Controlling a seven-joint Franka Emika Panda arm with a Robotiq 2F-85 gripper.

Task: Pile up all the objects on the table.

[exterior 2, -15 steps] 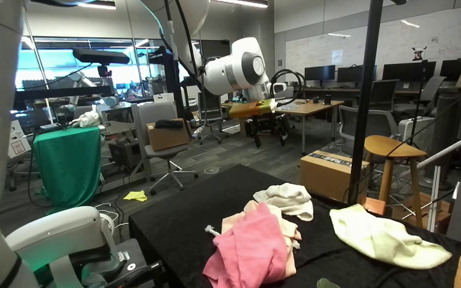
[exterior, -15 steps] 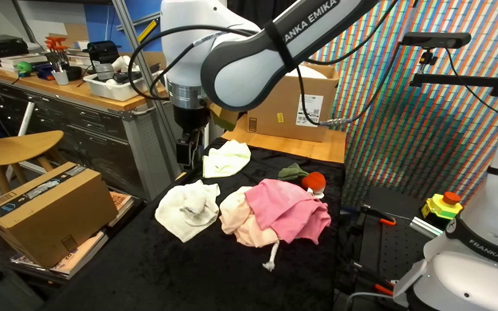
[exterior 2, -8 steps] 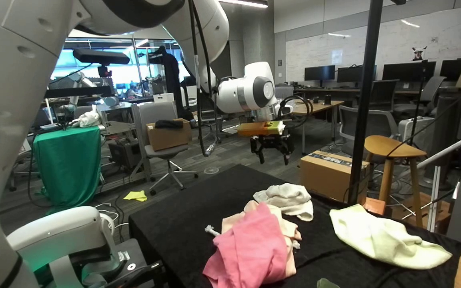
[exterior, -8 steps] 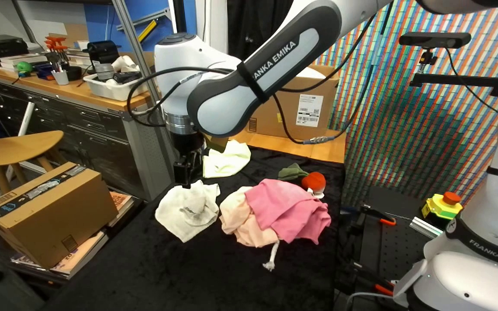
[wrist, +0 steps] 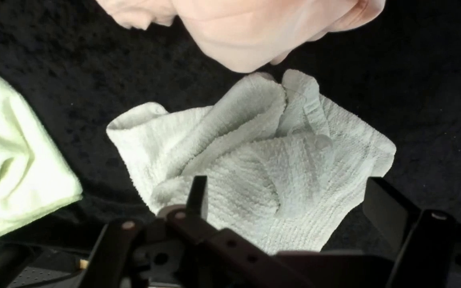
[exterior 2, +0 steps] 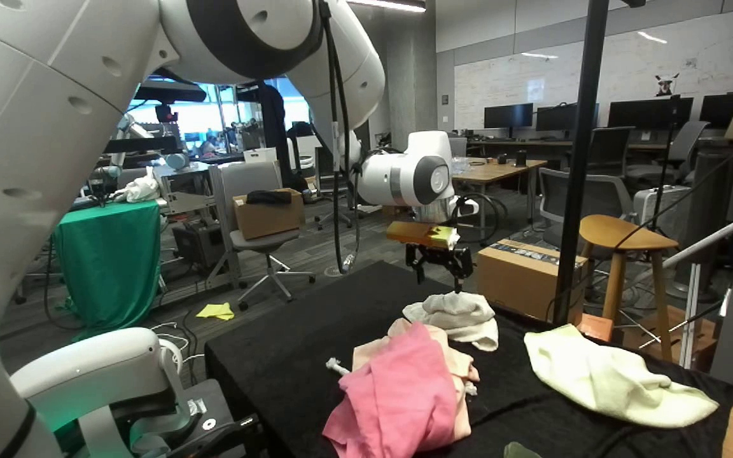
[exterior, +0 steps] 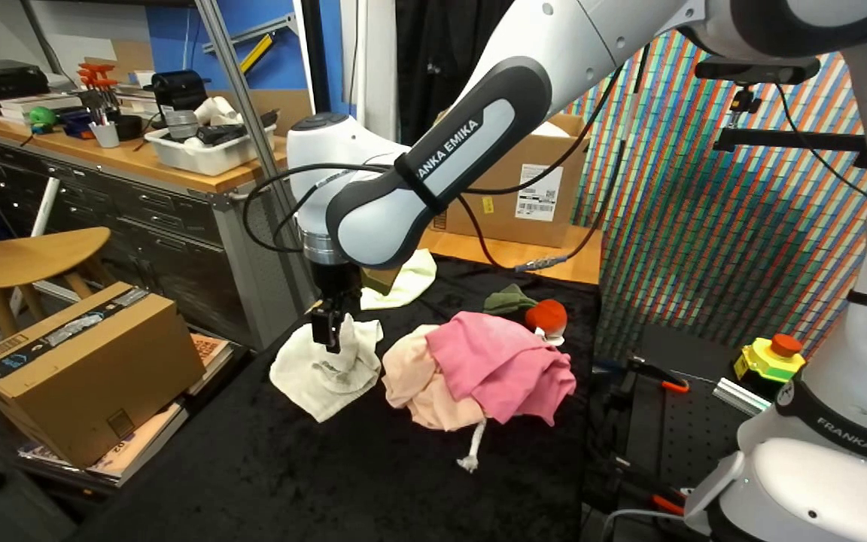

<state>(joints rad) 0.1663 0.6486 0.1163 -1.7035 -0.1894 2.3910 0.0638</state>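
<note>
- white cloth (exterior: 305, 376): on the black-topped table (exterior: 373, 474), crumpled; one corner points to the lower edge in an exterior view, while in the wrist view its longer spread runs left to right.
- jaws: spread wide over the white cloth; whether a fingertip touches it, i cannot tell.
- peach cloth (exterior: 430, 391): just beside the white cloth; contact between them is hard to make out.
- pink cloth (exterior: 497, 361): draped over the peach cloth, slanting from upper left to lower right in an exterior view.
- rope (exterior: 475, 444): a frayed end sticks out from under these two cloths, pointing to the lower edge in an exterior view; the rest is hidden.
- pale yellow-cream cloth (exterior 2: 614, 375): apart from the white cloth, long axis from upper left to lower right in an exterior view; cut off at the left in the wrist view.
- red ball-like item (exterior: 546, 316): beyond the pink cloth, next to a green piece (exterior 2: 519, 450), which is cut off by the lower edge in an exterior view.
- white tub (exterior: 200, 159): on a workbench (exterior: 125, 159), holding jumbled black and white items.
- white cup (exterior: 106, 135): on the workbench too, orange-handled tools (exterior: 98, 71) upright in it.
</note>
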